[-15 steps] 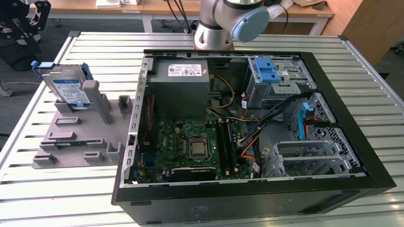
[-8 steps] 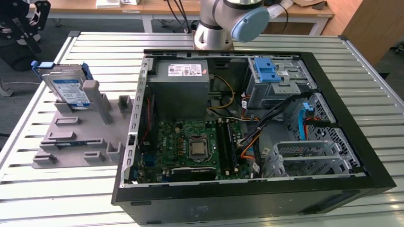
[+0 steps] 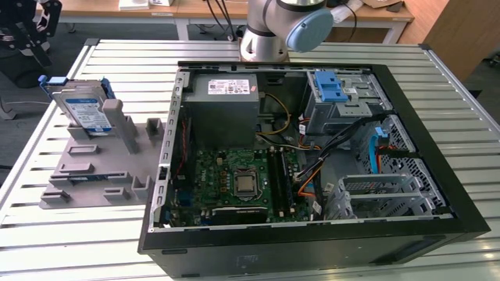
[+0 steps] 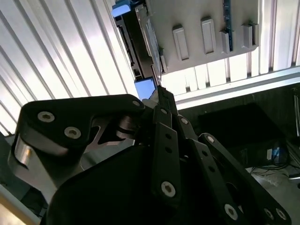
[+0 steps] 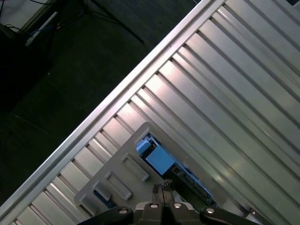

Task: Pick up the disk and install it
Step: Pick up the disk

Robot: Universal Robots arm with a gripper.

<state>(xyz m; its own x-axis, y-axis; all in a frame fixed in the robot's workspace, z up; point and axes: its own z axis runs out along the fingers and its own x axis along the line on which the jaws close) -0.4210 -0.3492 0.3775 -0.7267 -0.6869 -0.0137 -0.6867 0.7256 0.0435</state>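
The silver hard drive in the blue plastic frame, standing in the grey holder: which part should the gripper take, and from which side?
Probably the upper half of the silver, blue-framed disk, pinched across its two flat faces, coming from above. It stands on edge, leaning slightly, in the grey plastic holder, whose posts cover its lower part, so the top is the free part.
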